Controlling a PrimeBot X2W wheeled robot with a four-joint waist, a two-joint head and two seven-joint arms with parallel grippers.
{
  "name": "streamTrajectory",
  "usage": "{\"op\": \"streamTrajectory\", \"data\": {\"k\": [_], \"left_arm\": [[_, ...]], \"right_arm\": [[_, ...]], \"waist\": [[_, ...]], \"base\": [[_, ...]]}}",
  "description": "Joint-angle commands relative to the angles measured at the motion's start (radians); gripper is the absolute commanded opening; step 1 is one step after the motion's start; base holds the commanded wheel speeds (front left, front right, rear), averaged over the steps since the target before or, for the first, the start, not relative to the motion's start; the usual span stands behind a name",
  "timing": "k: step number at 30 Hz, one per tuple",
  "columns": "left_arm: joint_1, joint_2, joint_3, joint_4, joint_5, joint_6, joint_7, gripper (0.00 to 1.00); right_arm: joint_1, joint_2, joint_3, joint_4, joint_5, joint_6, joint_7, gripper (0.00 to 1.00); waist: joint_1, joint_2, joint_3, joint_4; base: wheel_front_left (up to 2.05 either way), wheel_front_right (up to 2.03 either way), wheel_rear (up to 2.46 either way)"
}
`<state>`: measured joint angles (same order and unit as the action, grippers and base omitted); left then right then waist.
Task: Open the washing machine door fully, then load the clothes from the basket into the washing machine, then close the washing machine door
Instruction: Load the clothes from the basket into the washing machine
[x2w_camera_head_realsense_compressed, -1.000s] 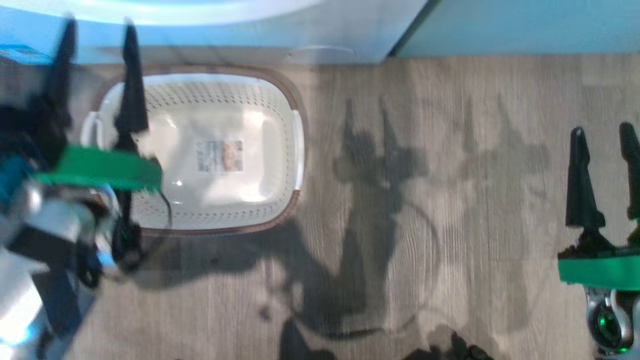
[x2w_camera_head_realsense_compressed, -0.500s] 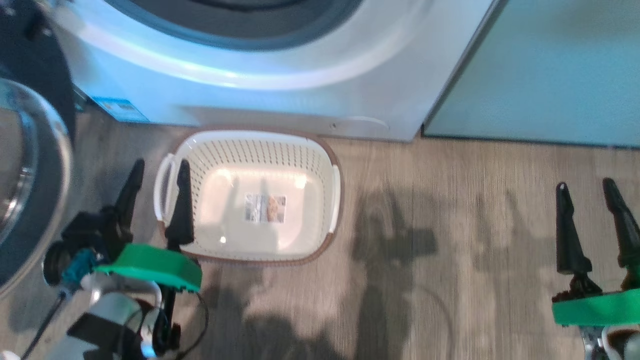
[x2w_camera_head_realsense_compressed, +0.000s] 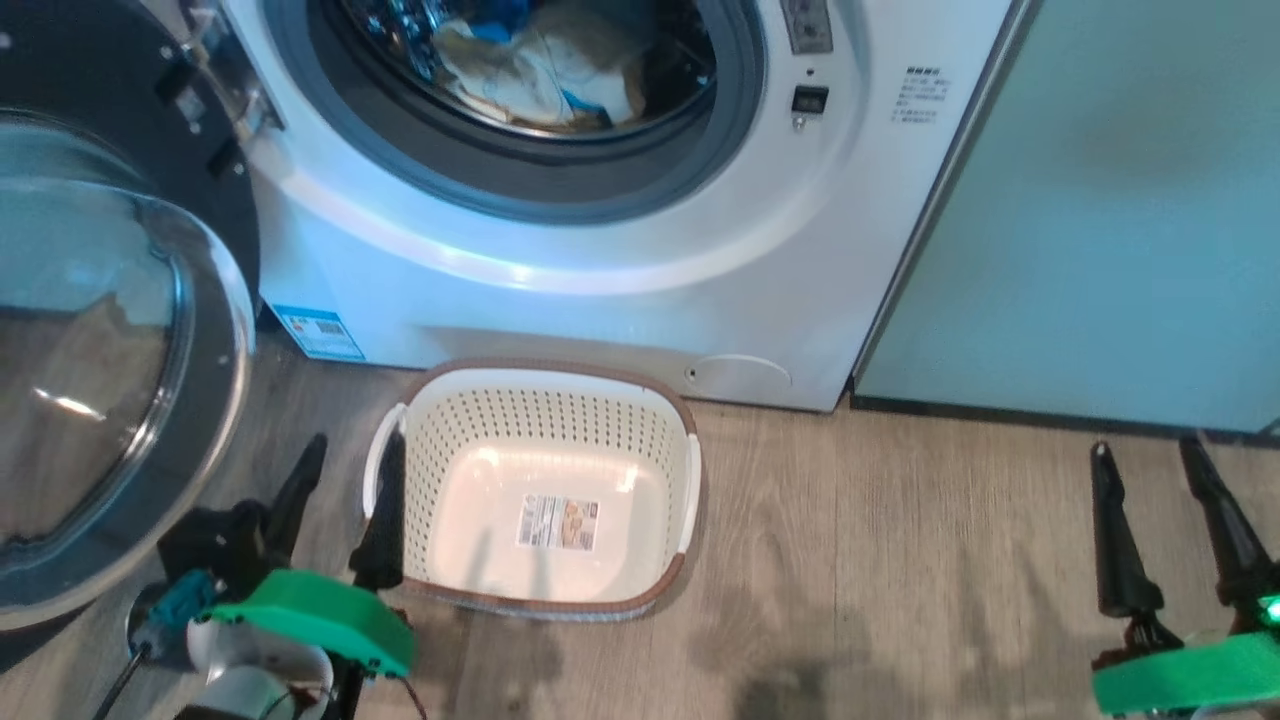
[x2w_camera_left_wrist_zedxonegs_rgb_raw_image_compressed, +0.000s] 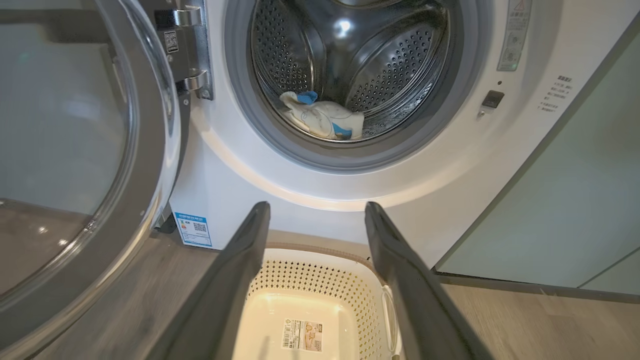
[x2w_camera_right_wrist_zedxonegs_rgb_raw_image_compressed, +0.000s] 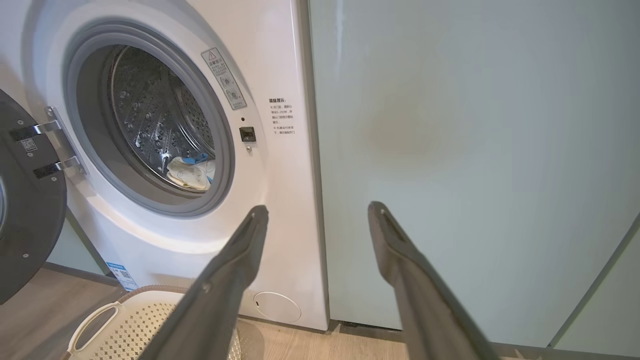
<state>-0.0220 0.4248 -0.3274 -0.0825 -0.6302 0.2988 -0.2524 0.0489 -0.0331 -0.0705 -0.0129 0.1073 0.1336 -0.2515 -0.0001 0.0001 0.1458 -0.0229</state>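
basket (x2w_camera_head_realsense_compressed: 545, 372) stands just beside the spread left tool (x2w_camera_head_realsense_compressed: 356, 442), well apart from the spread right tool (x2w_camera_head_realsense_compressed: 1144, 446).

**Cabinet and floor**

A pale green cabinet (x2w_camera_head_realsense_compressed: 1100, 200) stands on the right side — flat, smooth front, faintly glossy. A dark strip (x2w_camera_head_realsense_compressed: 1000, 412) runs along its foot where it meets the floor (x2w_camera_head_realsense_compressed: 900, 520). The floor is grey-brown wood-grain boards, with soft shadows (x2w_camera_head_realsense_compressed: 775, 690) lying across them near the front. In the right wrist view a thin seam (x2w_camera_right_wrist_zedxonegs_rgb_raw_image_compressed: 595, 280) cuts the cabinet's lower corner.
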Motion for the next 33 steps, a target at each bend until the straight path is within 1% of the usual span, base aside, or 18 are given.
{"op": "streamTrajectory", "data": {"k": [1, 9, 15, 23, 27, 33], "left_arm": [[-0.020, 0.015, 0.049, -0.015, -0.013, -0.007, -0.009, 1.00], [0.028, 0.002, 0.077, 0.021, -0.064, -0.017, -0.009, 1.00], [0.056, 0.006, 0.083, 0.020, -0.071, -0.021, -0.009, 1.00], [0.068, 0.012, 0.074, 0.019, -0.064, -0.021, -0.009, 1.00], [0.072, 0.005, 0.075, 0.015, -0.070, -0.021, -0.009, 1.00], [0.077, 0.010, 0.070, 0.016, -0.062, -0.014, -0.009, 1.00]], "right_arm": [[-0.004, -0.017, 0.014, -0.032, -0.005, -0.003, 0.003, 1.00], [0.039, -0.017, 0.003, -0.031, 0.010, -0.003, 0.024, 1.00], [0.063, -0.017, 0.008, -0.030, 0.019, -0.003, 0.032, 1.00], [0.075, -0.017, 0.014, -0.036, 0.016, -0.003, 0.043, 1.00], [0.079, -0.017, 0.017, -0.040, 0.017, -0.003, 0.047, 1.00], [0.084, -0.017, 0.019, -0.042, 0.016, -0.003, 0.050, 1.00]], "waist": [[0.0001, -0.0001, -0.026, 0.003], [0.0001, -0.0001, -0.093, 0.005], [0.0001, -0.0001, -0.129, 0.003], [0.0001, -0.0001, -0.147, 0.003], [0.0001, -0.0001, -0.153, 0.002], [0.0001, -0.0001, -0.159, -0.002]], "base": [[0.00, 0.00, 0.00], [0.00, 0.00, 0.00], [0.00, 0.00, 0.00], [0.00, 0.00, 0.00], [0.00, 0.00, 0.00], [0.00, 0.00, 0.00]]}}
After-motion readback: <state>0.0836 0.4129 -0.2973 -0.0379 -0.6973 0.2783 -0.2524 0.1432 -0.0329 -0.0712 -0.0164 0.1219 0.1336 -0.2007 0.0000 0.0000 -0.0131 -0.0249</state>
